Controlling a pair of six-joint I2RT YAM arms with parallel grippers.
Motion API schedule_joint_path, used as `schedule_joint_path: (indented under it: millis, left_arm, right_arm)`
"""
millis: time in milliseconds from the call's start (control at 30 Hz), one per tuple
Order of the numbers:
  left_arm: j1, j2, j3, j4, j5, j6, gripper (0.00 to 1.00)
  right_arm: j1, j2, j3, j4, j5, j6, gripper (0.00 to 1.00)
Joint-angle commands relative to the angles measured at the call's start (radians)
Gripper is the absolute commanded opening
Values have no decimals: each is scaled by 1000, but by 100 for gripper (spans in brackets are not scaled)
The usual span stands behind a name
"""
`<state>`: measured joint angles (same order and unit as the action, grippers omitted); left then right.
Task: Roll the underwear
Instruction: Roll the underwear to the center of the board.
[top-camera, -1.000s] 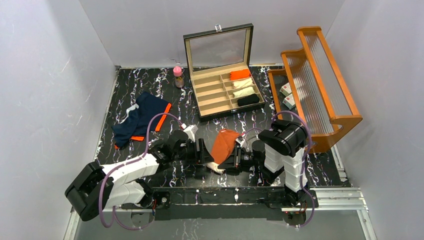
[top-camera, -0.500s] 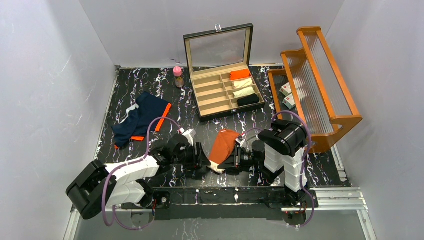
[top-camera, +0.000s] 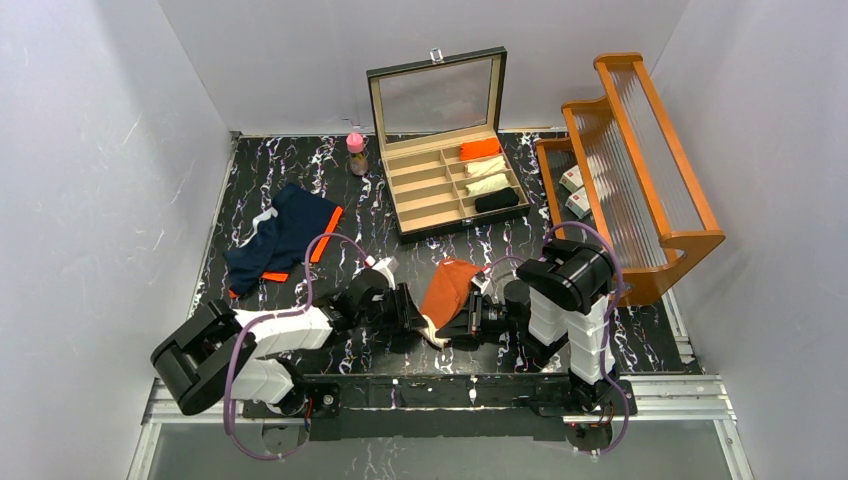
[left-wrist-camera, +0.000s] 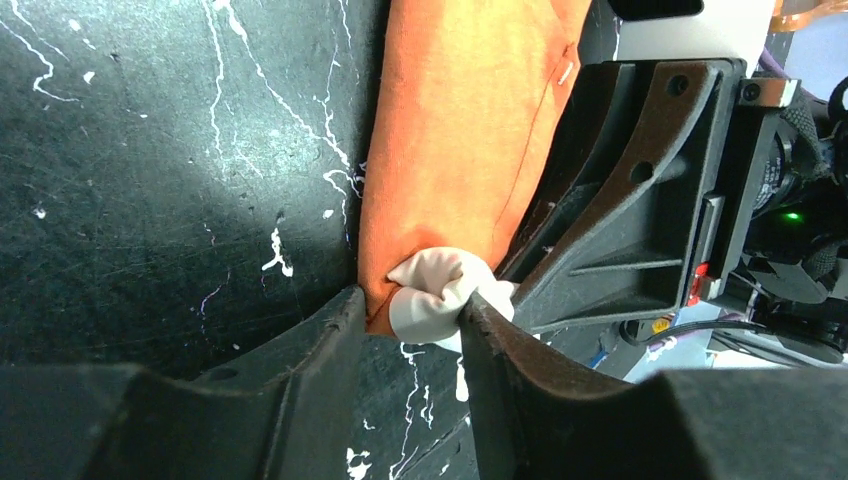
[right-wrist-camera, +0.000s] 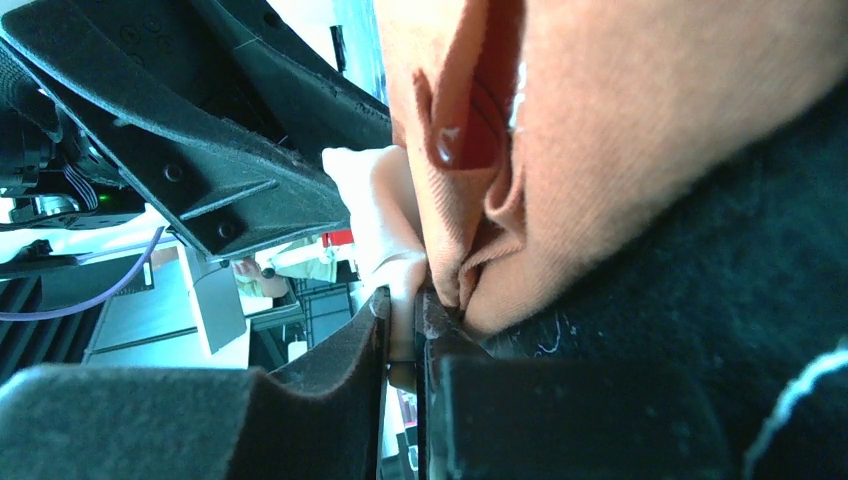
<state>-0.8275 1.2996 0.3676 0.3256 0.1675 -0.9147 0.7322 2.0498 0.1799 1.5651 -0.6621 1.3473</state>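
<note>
The rust-orange underwear (top-camera: 449, 284) lies on the black marble table (top-camera: 300, 170) between my two arms, its white waistband (left-wrist-camera: 436, 296) at the near end. My left gripper (left-wrist-camera: 410, 300) is still closing around the bunched waistband corner, with cloth between its fingertips. From the other side, my right gripper (right-wrist-camera: 405, 300) is shut on a thin fold of the same waistband (right-wrist-camera: 378, 215), right beside the left gripper's fingers. The orange cloth (right-wrist-camera: 620, 120) stretches away from it. The navy underwear (top-camera: 281, 238) with orange trim lies spread out at the far left, untouched.
An open compartment box (top-camera: 452, 185) holding several rolled garments stands at the back centre. A small pink-capped bottle (top-camera: 356, 153) is to its left. A wooden rack (top-camera: 640, 170) fills the right side. Both grippers crowd the near table edge.
My left arm has come down toward the waistband and its jaws have narrowed around the bunched white cloth. The right gripper has kept its hold without moving.
</note>
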Motion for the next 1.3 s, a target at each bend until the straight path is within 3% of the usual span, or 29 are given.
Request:
schedule_joint_path:
  millis: [0,133,233,467,667,800,1000,1267]
  left_arm:
    - [-13,51,-20,-107,-116,3,36]
    - [-18,96,-17,-142,-134,9,33]
    - [-24,136,-2,-158,-129,20,32]
    - [-37,192,33,-167,-117,36,27]
    - [-39,213,67,-177,-113,49,25]
    - [-41,224,93,-181,-98,53,24]
    - [-42,210,110,-211,-95,52,24]
    - [-44,202,123,-233,-94,54,24]
  right_arm:
    - [-9,25,-40,89,41,-10,18]
    - [-9,-75,-26,-47,36,-88,38]
    - [-9,-218,-3,-263,55,-217,51]
    - [-1,-578,161,-1056,257,-589,59]
    - [11,-729,234,-1370,417,-761,62]
    - [79,-850,259,-1420,528,-909,64]
    - [259,-1021,241,-1334,694,-1208,63]
    - [432,-907,268,-1262,779,-1422,62]
